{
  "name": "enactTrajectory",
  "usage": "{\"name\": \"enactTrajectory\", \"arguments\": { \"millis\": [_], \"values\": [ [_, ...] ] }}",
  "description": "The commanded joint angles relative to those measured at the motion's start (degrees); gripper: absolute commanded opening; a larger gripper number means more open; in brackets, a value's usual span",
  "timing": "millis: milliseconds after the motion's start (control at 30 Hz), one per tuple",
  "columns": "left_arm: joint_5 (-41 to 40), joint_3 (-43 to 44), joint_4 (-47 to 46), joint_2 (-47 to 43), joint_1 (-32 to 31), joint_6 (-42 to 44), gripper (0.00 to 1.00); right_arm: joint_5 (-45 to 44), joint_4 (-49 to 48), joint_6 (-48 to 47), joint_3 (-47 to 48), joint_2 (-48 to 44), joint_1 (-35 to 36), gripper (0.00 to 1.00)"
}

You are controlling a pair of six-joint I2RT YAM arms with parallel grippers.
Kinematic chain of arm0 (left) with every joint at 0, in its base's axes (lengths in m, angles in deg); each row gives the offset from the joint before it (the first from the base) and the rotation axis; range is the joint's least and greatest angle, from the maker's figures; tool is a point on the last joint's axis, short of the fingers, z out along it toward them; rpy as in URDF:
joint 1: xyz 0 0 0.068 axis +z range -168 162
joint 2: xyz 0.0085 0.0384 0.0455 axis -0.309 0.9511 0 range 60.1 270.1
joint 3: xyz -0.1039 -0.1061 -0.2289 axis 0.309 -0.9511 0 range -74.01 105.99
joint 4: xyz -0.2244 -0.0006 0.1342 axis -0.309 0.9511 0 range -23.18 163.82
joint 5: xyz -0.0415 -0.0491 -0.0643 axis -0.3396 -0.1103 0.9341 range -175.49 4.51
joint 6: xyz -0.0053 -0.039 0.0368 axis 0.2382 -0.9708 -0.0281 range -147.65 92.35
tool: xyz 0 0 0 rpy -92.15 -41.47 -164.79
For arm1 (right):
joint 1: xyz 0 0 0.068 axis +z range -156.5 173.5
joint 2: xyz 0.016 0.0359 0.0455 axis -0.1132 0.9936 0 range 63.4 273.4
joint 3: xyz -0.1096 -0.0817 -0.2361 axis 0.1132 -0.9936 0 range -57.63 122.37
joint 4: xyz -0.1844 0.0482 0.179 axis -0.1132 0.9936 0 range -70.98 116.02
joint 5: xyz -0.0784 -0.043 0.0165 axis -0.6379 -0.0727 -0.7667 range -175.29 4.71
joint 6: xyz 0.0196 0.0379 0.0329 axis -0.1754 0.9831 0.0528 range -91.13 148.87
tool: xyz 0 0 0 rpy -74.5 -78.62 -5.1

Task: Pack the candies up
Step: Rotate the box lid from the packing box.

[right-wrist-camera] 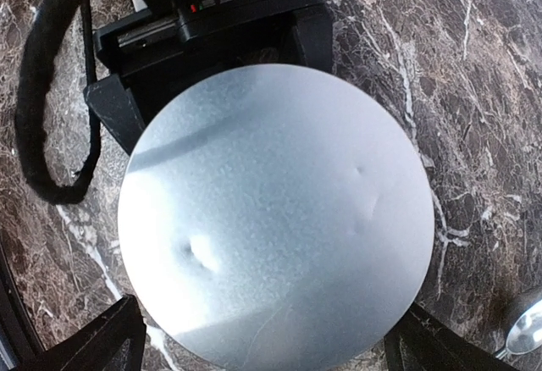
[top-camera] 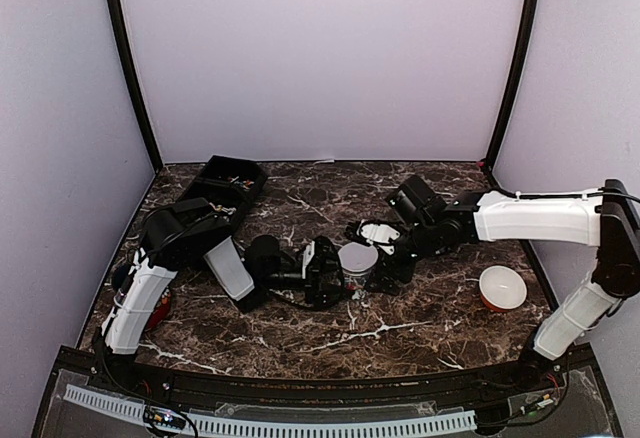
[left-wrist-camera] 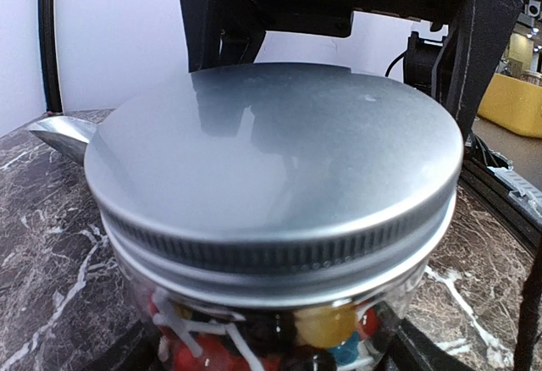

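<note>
A glass jar (top-camera: 357, 276) with a silver screw lid (top-camera: 358, 257) stands mid-table. In the left wrist view the lid (left-wrist-camera: 271, 159) fills the frame. Below it the candies (left-wrist-camera: 339, 324), red, yellow, blue and dark, show through the glass. My left gripper (top-camera: 335, 266) is shut on the jar body from the left, and its black fingers (left-wrist-camera: 423, 346) show at the lower corners. My right gripper (top-camera: 388, 261) is open at the lid's right edge. Its fingers (right-wrist-camera: 97, 337) flank the lid (right-wrist-camera: 275, 210). I cannot tell whether they touch it.
A white bowl with an orange rim (top-camera: 502, 286) sits at the right. A black tray (top-camera: 228, 180) stands at the back left. A metal spoon (right-wrist-camera: 527, 327) lies on the marble beside the jar, and it also shows in the left wrist view (left-wrist-camera: 61, 132).
</note>
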Motion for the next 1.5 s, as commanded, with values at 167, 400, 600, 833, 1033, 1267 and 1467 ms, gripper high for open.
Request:
{"name": "enactTrajectory", "arguments": {
  "millis": [167, 400, 600, 833, 1033, 1267, 1467],
  "values": [
    [0.85, -2.13, 2.64, 3.27, 0.61, -0.04, 0.77, 0.22, 6.06, -2.97, 4.36, -3.62, -1.46, 0.98],
    [1.94, -1.94, 3.22, 3.31, 0.61, 0.34, 0.77, 3.62, 12.02, -6.90, 12.98, 0.46, -1.45, 0.98],
    [2.78, -1.87, 3.53, 3.27, 0.61, 0.44, 0.77, 6.70, 14.20, -10.98, 17.30, 4.94, -1.51, 0.98],
    [3.20, -1.49, 4.00, 3.34, 0.56, 0.52, 0.77, 8.57, 17.22, -14.06, 20.63, 8.77, -1.50, 0.98],
    [3.14, -1.44, 4.14, 3.40, 0.61, 0.52, 0.77, 7.36, 16.31, -14.20, 21.19, 9.71, -1.53, 0.98],
    [3.19, -1.37, 4.24, 3.34, 0.61, 0.53, 0.77, 7.39, 16.09, -13.99, 22.16, 11.20, -1.48, 0.98],
    [3.24, -1.33, 4.28, 3.33, 0.61, 0.53, 0.77, 7.82, 15.97, -13.76, 22.67, 12.21, -1.51, 0.98]
  ]
}}
